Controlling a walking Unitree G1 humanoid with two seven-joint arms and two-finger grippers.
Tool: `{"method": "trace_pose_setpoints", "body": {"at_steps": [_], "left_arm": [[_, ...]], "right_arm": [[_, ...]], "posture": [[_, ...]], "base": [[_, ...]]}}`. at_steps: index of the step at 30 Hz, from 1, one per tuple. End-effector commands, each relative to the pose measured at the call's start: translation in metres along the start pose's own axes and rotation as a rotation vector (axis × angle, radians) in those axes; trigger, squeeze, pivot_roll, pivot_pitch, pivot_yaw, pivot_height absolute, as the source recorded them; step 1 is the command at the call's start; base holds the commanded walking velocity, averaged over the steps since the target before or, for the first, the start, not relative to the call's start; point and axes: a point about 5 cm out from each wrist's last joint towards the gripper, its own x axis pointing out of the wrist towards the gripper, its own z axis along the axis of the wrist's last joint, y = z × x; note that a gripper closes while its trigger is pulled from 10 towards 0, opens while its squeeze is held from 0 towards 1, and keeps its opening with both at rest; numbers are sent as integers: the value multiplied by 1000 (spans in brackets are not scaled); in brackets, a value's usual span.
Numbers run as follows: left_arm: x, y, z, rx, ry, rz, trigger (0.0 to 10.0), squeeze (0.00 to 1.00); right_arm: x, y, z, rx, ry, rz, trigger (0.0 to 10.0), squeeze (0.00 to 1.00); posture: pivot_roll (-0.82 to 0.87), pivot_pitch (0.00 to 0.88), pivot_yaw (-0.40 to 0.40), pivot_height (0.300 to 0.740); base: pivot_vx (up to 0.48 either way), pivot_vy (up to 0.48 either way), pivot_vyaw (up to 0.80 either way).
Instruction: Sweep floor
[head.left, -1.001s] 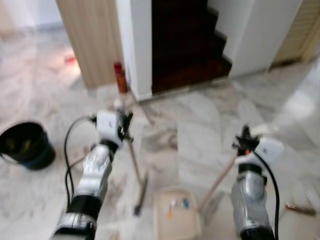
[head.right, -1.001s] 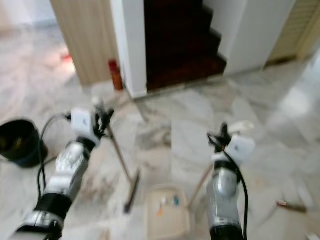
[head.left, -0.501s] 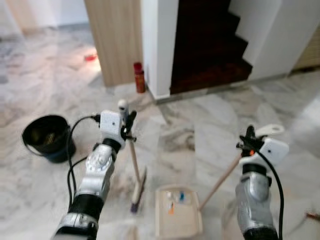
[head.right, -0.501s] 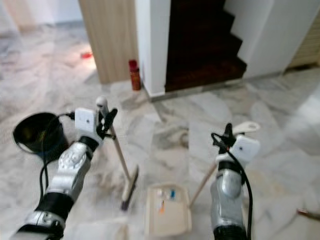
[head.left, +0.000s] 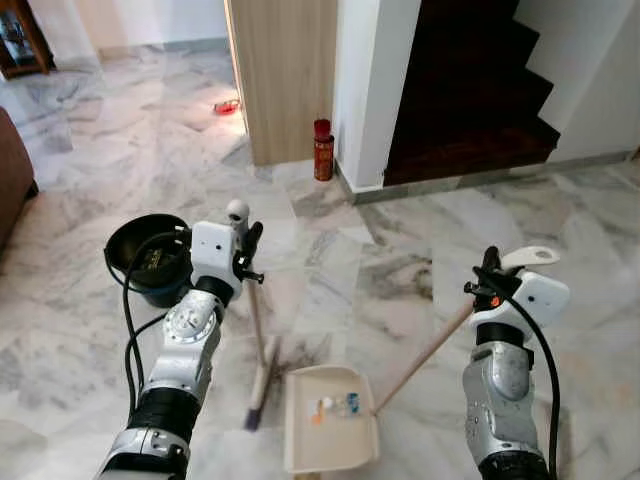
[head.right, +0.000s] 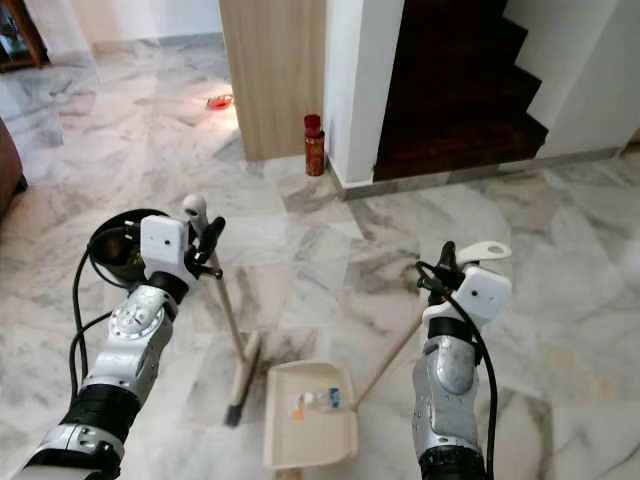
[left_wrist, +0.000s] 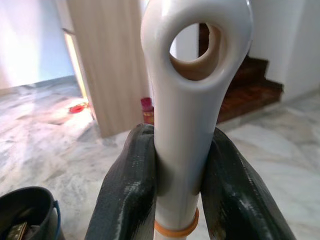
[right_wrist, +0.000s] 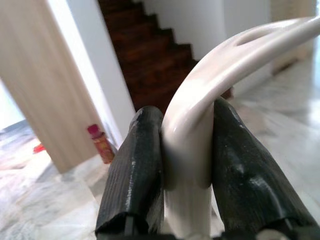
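1. Since a moment ago the head has turned left, so the bucket (head.left: 150, 262) sits nearer the middle; the tools kept their places.
2. Left gripper (left_wrist: 180, 192) is clamped on the broom (head.left: 258, 345) handle.
3. Right gripper (right_wrist: 186, 172) is clamped on the dustpan (head.left: 330, 418) handle.
4. Small scraps (head.left: 335, 405) lie in the dustpan.
5. Keep the dustpan flat and carry it slowly so nothing spills.

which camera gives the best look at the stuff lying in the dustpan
The left eye view: the dustpan faces up, its small bits of litter clear. The right eye view shows the same, a little smaller. The right wrist view shows its handle top in the right gripper.
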Motion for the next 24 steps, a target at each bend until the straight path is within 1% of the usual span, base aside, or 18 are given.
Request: {"method": "trace_pose_setpoints", "body": {"at_steps": [1,24], "left_arm": [[6,-6,12,-7,-59,-18,10000,0],[6,-5,13,-6,-58,-18,10000,0]], "right_arm": [[5,-3,11,10,-52,-11,10000,0],[5,0,11,17,-47,2,10000,0]], "posture": [[92,20,-4,740],[95,21,-3,740]], "base": [[0,270,0],[0,267,0]]}}
